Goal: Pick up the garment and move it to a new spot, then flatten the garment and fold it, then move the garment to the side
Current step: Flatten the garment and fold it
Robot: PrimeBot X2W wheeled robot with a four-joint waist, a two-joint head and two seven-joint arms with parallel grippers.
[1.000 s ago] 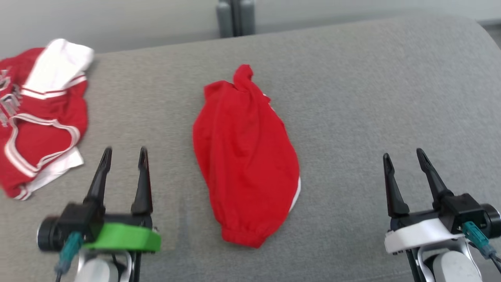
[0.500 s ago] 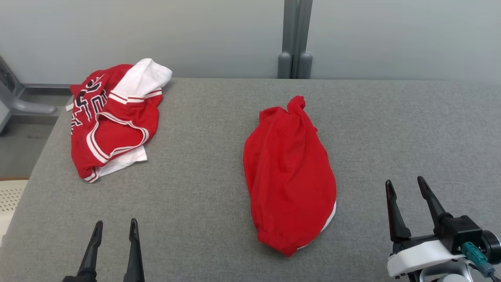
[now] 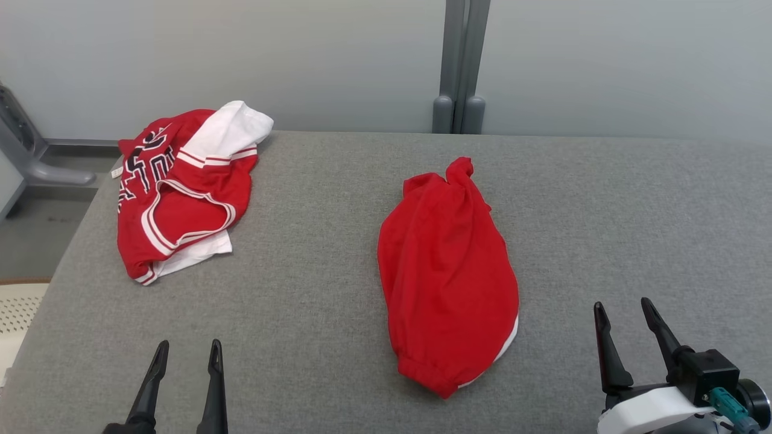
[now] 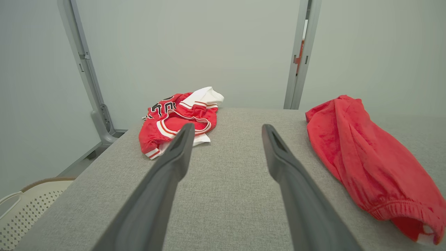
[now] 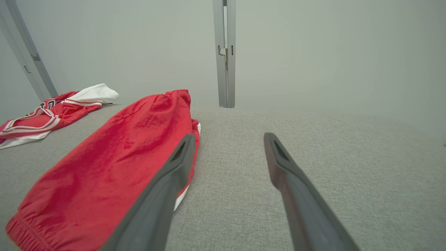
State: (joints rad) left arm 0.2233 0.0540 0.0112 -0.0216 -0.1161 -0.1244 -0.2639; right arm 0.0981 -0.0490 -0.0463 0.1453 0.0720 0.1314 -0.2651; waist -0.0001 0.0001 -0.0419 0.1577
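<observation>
A plain red garment (image 3: 449, 274) lies bunched in a long oval at the middle of the grey padded table (image 3: 325, 301), with a twisted end pointing to the far side and an elastic hem near me. It also lies to the right in the left wrist view (image 4: 366, 157) and to the left in the right wrist view (image 5: 115, 157). My left gripper (image 3: 189, 346) hovers open near the front edge, left of the garment, holding nothing. My right gripper (image 3: 622, 304) is open and apart from the garment, to its right.
A crumpled red and white jersey (image 3: 181, 187) with black lettering lies at the table's far left corner. A grey wall with a vertical post (image 3: 458, 66) stands behind the table. A pale perforated basket (image 4: 21, 209) sits beyond the left edge.
The head camera has pulled back and tilted up, so the whole picture shifted and more of the wall came into sight. Both garments lie as before. Both grippers stay open, lower in the picture.
</observation>
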